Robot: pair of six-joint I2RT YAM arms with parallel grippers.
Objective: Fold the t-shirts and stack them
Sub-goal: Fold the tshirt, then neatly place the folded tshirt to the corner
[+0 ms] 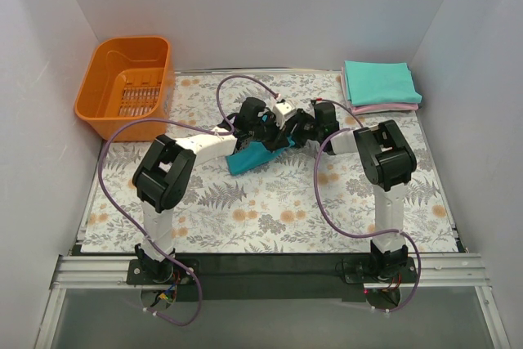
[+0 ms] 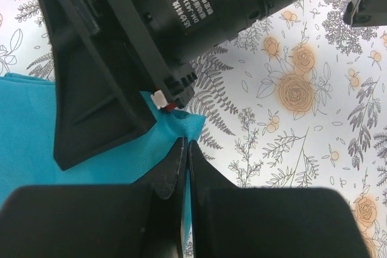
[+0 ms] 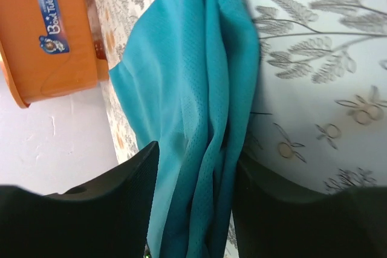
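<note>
the deep teal-blue t-shirt (image 1: 252, 158) lies bunched near the middle of the floral table cover (image 1: 270, 210), both arms meeting over it. the left gripper (image 2: 186, 149) is pinched tight on a thin corner of the shirt. the right gripper (image 3: 195, 161) is still open around a thick gathered fold that fills the space between its fingers. at the far right corner the mint-teal t-shirt (image 1: 380, 82) sits folded on the pink t-shirt (image 1: 384, 108). the orange basket (image 1: 127, 79) stands far left.

Floral-print table (image 1: 270, 210): orange basket (image 1: 127, 87) far-left corner; pink t-shirt (image 1: 384, 109) far-right, under mint-teal t-shirt (image 1: 380, 81); deep teal t-shirt (image 1: 249, 158) centre.
</note>
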